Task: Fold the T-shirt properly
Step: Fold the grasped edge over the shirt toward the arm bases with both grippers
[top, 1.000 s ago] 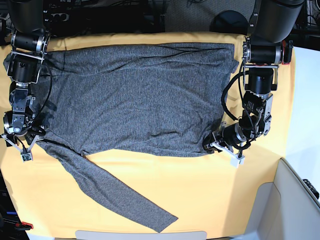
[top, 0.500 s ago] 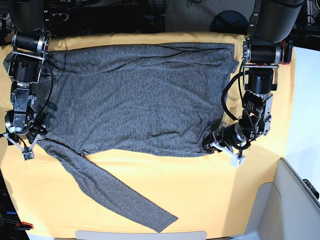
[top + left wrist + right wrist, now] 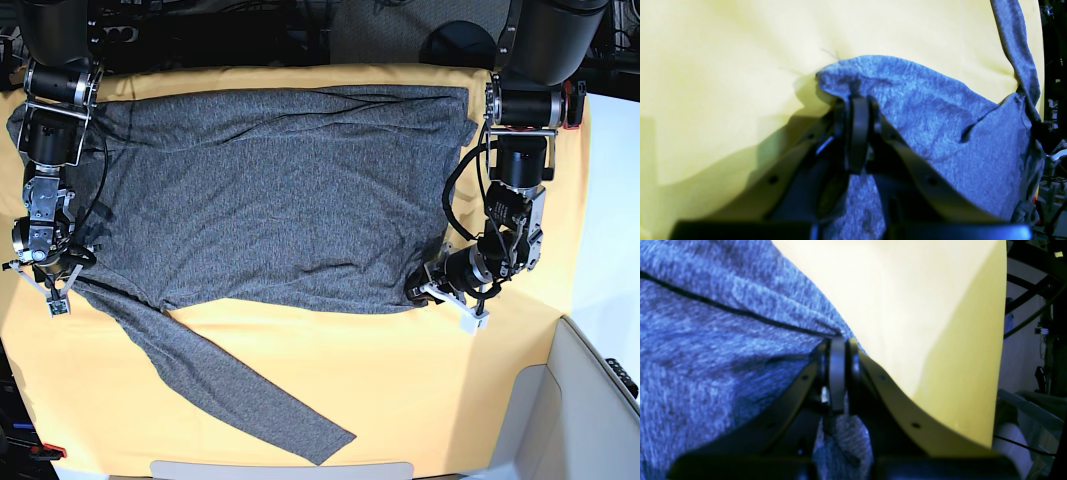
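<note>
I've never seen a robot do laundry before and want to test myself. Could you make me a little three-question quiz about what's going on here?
1. True or false: the T-shirt has already been folded in half.
2. What does the left gripper pinch?
A. the yellow cloth
B. a corner of the T-shirt
C. nothing
3. Fill the gap: one long sleeve trails toward the near edge on the ____ arm's side.

Key
1. False: it lies spread flat.
2. B. The right gripper is likewise shut on the shirt's edge.
3. right
</note>
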Robot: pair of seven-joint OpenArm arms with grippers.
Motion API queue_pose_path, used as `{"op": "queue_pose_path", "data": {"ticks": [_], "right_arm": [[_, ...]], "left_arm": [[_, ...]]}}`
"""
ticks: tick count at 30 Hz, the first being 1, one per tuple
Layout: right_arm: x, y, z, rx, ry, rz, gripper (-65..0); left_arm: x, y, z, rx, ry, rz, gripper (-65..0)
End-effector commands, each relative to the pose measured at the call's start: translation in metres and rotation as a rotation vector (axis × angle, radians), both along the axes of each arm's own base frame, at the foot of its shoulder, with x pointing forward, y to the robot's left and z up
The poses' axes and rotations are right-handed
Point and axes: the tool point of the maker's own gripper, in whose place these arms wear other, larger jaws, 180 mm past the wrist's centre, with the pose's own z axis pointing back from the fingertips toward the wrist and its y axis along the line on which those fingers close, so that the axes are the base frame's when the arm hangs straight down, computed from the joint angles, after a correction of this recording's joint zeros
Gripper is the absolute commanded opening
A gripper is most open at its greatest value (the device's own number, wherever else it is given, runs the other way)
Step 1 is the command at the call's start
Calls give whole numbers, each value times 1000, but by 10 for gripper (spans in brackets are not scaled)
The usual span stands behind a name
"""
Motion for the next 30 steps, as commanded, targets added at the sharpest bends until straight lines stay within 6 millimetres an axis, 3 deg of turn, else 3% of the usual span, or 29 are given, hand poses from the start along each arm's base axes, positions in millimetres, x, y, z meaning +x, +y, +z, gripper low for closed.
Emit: {"op": "queue_pose_path", "data": {"ticks": [1, 11, 17, 25, 30], "right_arm": [[9, -12, 22, -37, -42, -5, -650], [6, -7, 50, -108, -125, 41, -650], [-3, -5, 58, -144, -146, 65, -650], [-25, -22, 73, -170, -192, 25, -650], [-37, -20, 72, -191, -189, 42, -650]], "left_arm": [[2, 0, 4, 25, 9, -26, -648], [-2, 4, 35, 73, -81, -93, -648], [-12, 28, 49, 150, -133, -112, -648], [-33, 41, 57, 221, -176, -145, -648], [-46, 54, 72, 223, -201, -120, -648]]}}
